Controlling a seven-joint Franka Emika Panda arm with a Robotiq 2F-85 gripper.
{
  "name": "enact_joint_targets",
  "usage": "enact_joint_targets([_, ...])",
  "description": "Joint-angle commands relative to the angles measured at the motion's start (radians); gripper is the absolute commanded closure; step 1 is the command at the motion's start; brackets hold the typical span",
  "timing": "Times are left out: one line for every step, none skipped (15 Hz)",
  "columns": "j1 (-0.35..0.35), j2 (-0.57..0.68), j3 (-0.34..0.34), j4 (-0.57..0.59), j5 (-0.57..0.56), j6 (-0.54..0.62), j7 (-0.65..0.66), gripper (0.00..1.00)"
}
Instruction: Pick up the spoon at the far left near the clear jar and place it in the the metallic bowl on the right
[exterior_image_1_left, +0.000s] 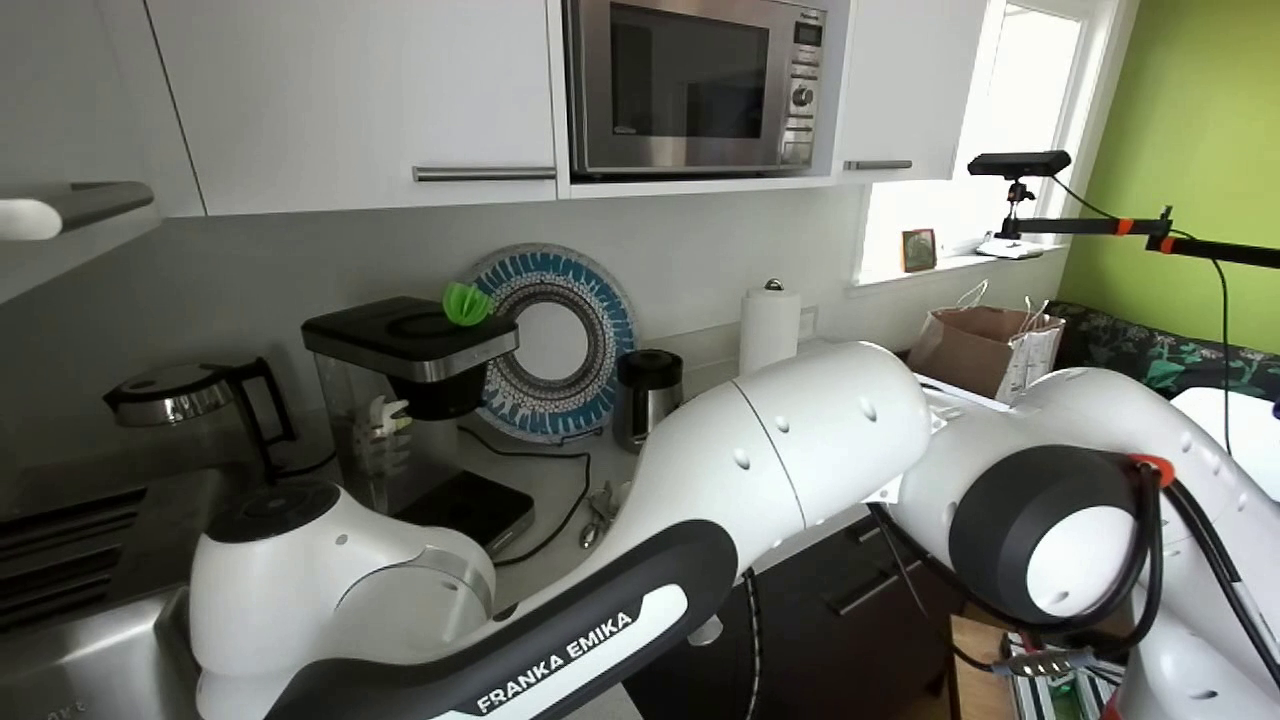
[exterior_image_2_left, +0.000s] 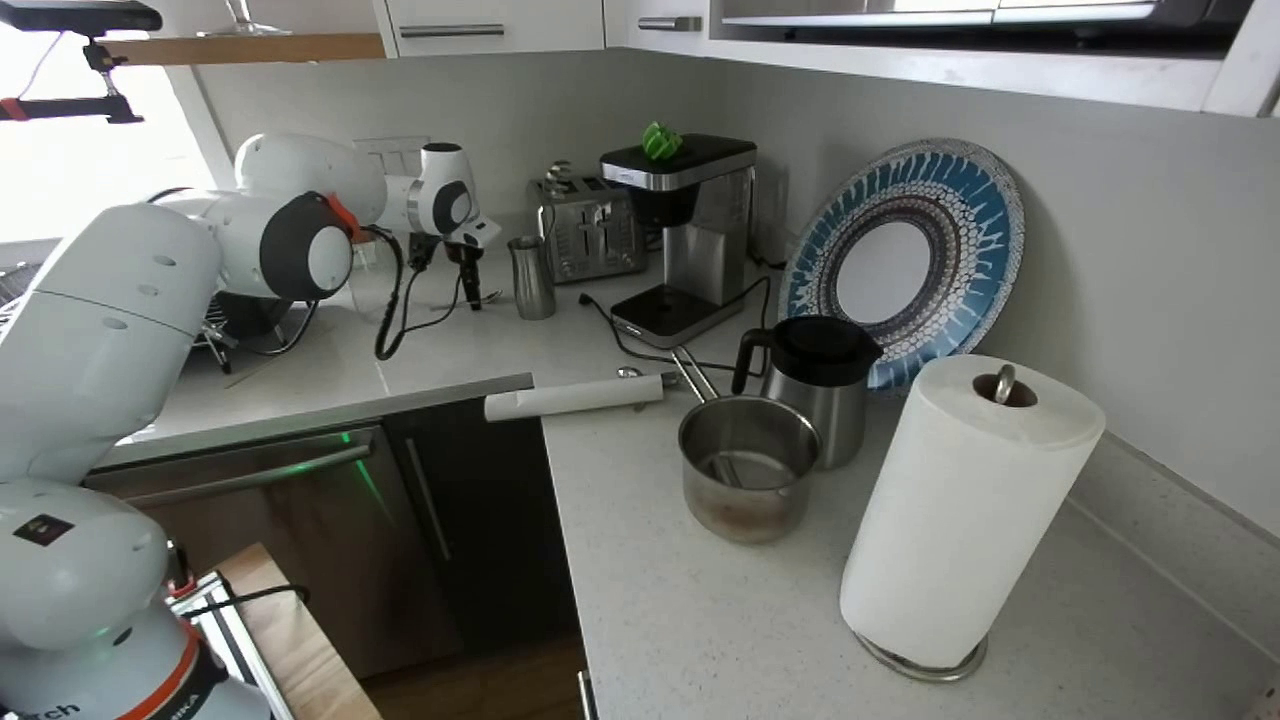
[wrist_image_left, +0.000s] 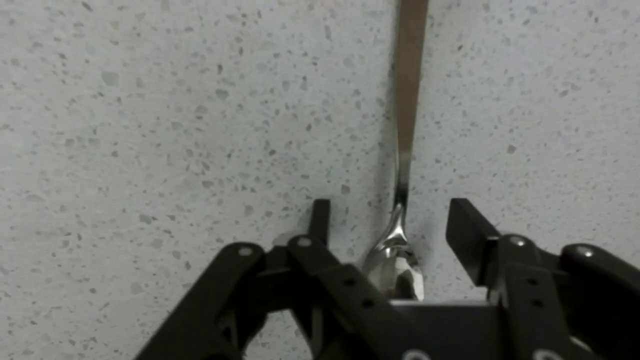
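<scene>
The spoon (wrist_image_left: 405, 142) lies on the tabletop (wrist_image_left: 165, 150); the gripper (wrist_image_left: 390, 223) is unclenched, jaws parted to either side of it.

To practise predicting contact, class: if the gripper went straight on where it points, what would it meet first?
Probably the countertop: the open gripper points down, its fingertips either side of the spoon in the wrist view. Exact depth is unclear.

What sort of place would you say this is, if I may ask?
It is very likely a kitchen: a microwave, a toaster and what looks like a coffee maker are all in view. Whether it belongs to a home or an office, I cannot tell for sure.
</scene>
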Motion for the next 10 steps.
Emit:
enact_joint_targets([0.037,0.050,-0.028,0.107,0.012,-0.126,-0.008,0.65])
enact_joint_targets([0.044,0.056,-0.032,0.126,0.007,-0.154,-0.007,0.67])
enact_joint_targets([0.051,0.062,-0.037,0.144,0.001,-0.183,-0.004,0.69])
enact_joint_targets([0.059,0.067,-0.044,0.159,-0.005,-0.214,0.001,0.78])
enact_joint_targets([0.066,0.074,-0.051,0.175,-0.010,-0.242,0.004,0.86])
enact_joint_targets([0.071,0.081,-0.056,0.191,-0.014,-0.266,0.004,0.93])
enact_joint_targets([0.076,0.089,-0.062,0.209,-0.017,-0.286,0.005,0.99])
enact_joint_targets([0.078,0.093,-0.066,0.219,-0.019,-0.298,0.006,1.00])
enact_joint_targets([0.073,0.091,-0.058,0.216,-0.027,-0.301,0.008,1.00])
enact_joint_targets([0.073,0.092,-0.059,0.222,-0.027,-0.305,0.007,0.98])
